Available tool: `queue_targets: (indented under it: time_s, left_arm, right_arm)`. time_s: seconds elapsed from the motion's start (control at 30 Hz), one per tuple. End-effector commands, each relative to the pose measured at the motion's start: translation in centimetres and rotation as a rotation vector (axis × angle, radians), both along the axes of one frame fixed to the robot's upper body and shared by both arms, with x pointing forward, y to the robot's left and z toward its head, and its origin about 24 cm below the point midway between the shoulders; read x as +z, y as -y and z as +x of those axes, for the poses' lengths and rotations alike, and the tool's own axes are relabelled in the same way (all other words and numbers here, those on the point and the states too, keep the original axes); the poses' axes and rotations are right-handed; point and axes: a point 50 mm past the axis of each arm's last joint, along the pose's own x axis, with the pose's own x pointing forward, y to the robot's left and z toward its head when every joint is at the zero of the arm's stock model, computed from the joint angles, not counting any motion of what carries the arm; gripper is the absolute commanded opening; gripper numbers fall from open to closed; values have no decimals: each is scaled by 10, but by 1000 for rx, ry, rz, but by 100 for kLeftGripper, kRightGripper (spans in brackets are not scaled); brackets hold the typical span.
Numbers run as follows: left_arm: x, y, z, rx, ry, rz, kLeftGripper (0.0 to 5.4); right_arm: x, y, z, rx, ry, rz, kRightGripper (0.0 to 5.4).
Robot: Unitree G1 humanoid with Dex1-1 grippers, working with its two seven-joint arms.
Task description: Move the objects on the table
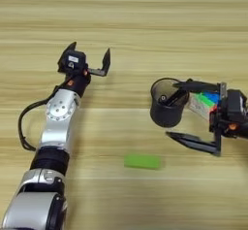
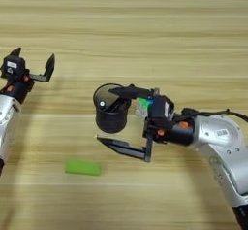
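A wide light-wood table (image 1: 145, 20) with horizontal plank grain is shown from above. A small flat bright-green rectangular block (image 1: 142, 161) is seen lying flat near the middle of the near half, its long axis running left to right. A black cylindrical cup (image 1: 167, 108) is set upright just to the right of centre, with a multicoloured cube (image 1: 203, 103) half hidden behind the right arm, close beside the cup.

The right gripper (image 2: 114, 117) is held with its two black fingers spread wide: the upper finger is laid across the cup's rim, the lower finger is extended over bare wood just near of the cup. Nothing is pinched. The left gripper (image 1: 89, 57) is raised over the far-left area, fingers likewise spread and empty, well apart from every object.

The green block is placed near and slightly left of the right gripper's lower finger, so the right arm is judged the nearer. A marker pen can be made out in the cup in both views.
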Motion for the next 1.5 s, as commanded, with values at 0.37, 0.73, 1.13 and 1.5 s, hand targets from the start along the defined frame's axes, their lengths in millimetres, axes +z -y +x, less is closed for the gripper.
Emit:
queue_targets:
  time_s: [0.37,0.73,1.13,1.5]
  left_arm:
    - [8,3,4,5,17,-11,539]
    - [6,6,6,-3,6,-11,539]
    - [4,8,6,-3,1,-8,540]
    - [4,11,6,-4,7,-8,540]
  right_arm:
    - [-40,-8,-9,157,-104,-350,540]
    - [-68,-26,-5,80,-150,-438,540]
    - [-81,-36,2,22,-190,-452,510]
    - [-88,-38,3,7,-207,-459,389]
